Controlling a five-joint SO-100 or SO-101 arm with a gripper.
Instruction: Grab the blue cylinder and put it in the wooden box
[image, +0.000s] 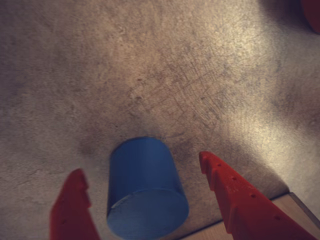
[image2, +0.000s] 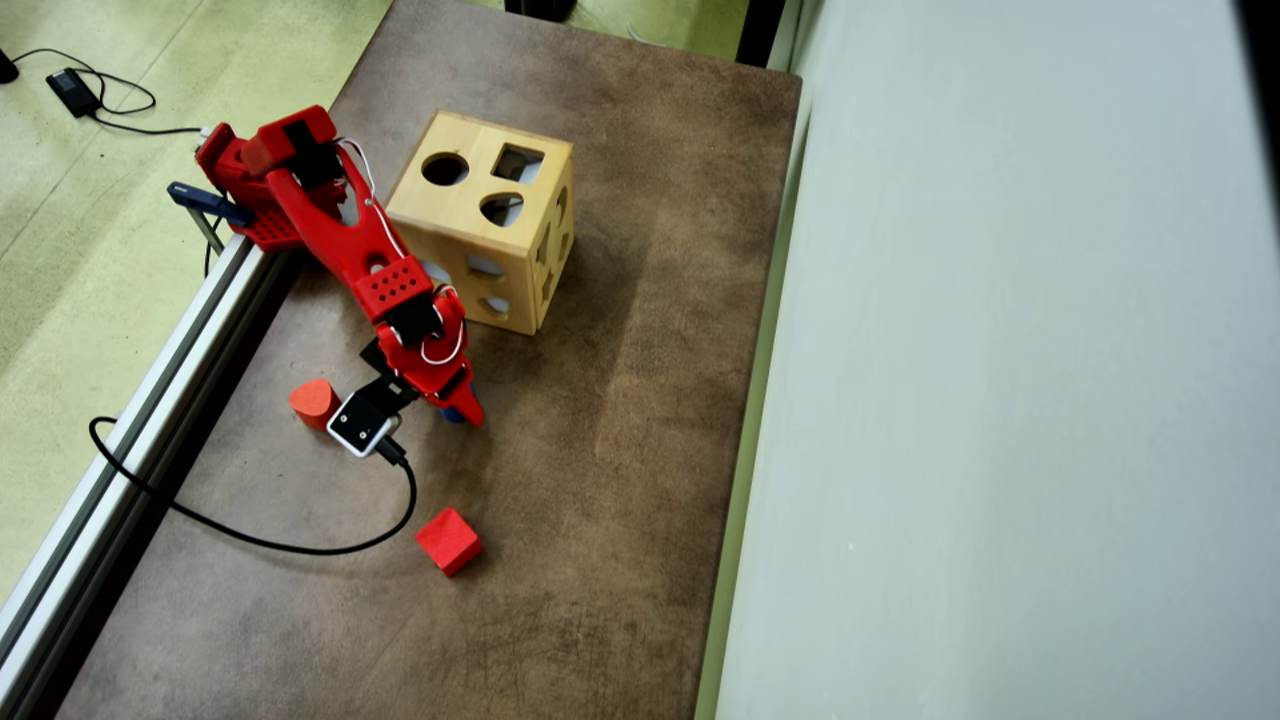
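In the wrist view the blue cylinder (image: 145, 192) stands on the brown table with one flat round end facing the camera. My gripper (image: 140, 164) is open, with one red finger on each side of the cylinder and table showing in both gaps. The overhead view shows only a sliver of the blue cylinder (image2: 453, 414) under my gripper (image2: 460, 410). The wooden box (image2: 485, 220), a light-wood cube with shaped holes, sits just beyond the arm; a pale wooden edge (image: 295, 212) shows at the wrist view's lower right.
An orange-red rounded block (image2: 314, 401) lies left of the gripper, and a red cube (image2: 448, 541) nearer the table's front. A black cable (image2: 300, 545) loops from the wrist camera. An aluminium rail (image2: 150, 400) runs along the left edge. A red shape (image: 312, 12) shows at the wrist view's top right.
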